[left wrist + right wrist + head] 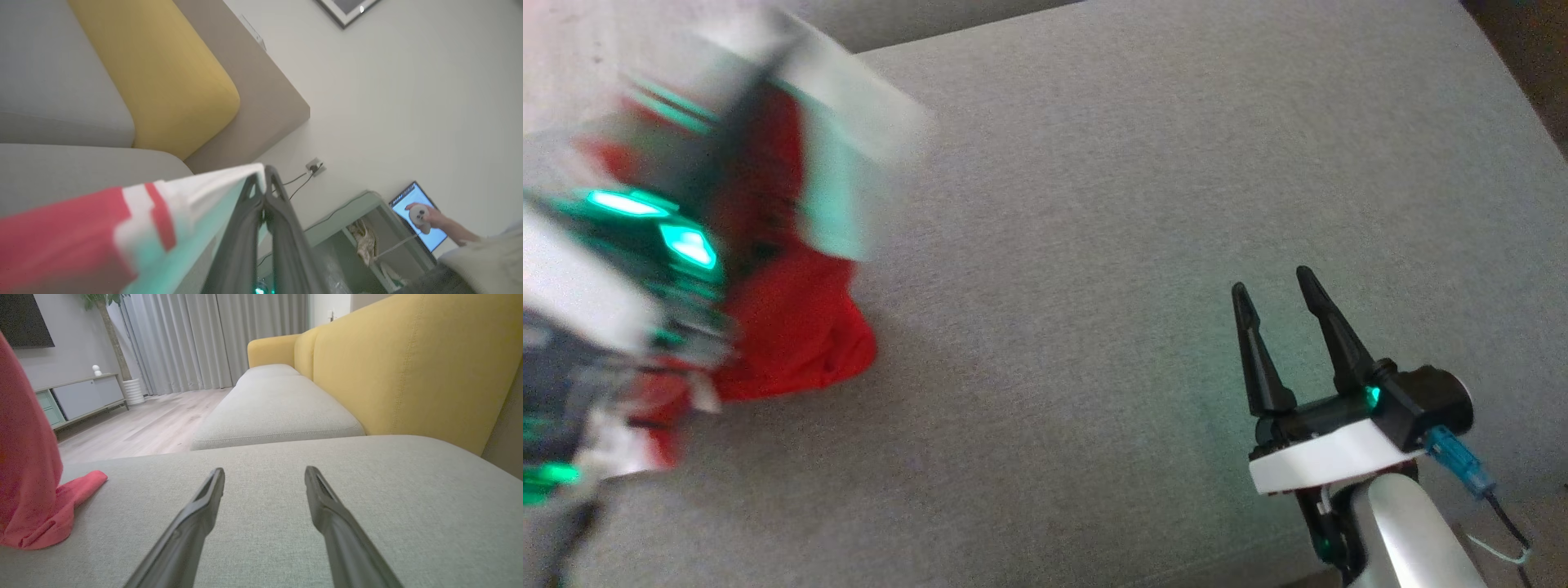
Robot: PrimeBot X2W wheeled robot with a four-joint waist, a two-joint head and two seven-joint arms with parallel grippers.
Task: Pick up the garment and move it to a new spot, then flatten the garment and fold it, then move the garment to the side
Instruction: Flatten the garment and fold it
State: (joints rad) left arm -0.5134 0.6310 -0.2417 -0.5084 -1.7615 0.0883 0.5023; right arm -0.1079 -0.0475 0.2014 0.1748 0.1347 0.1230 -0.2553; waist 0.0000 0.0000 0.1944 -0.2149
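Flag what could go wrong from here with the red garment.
1. The left tool is shut on just a white-trimmed edge of the red cloth garment, near its fingertips. That thin pinch may slip, and the head view's blur suggests fast motion.
2. The garment's lower end lies bunched on the grey fabric sofa cushion, so dragging could crumple it further.
3. The right tool hangs open, apart from the cloth, so one hold carries everything.

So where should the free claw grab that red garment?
Probably the loose corner of the garment, flat on the cushion, from the robot's right: it points toward the open right gripper; the rest hangs from the left gripper.
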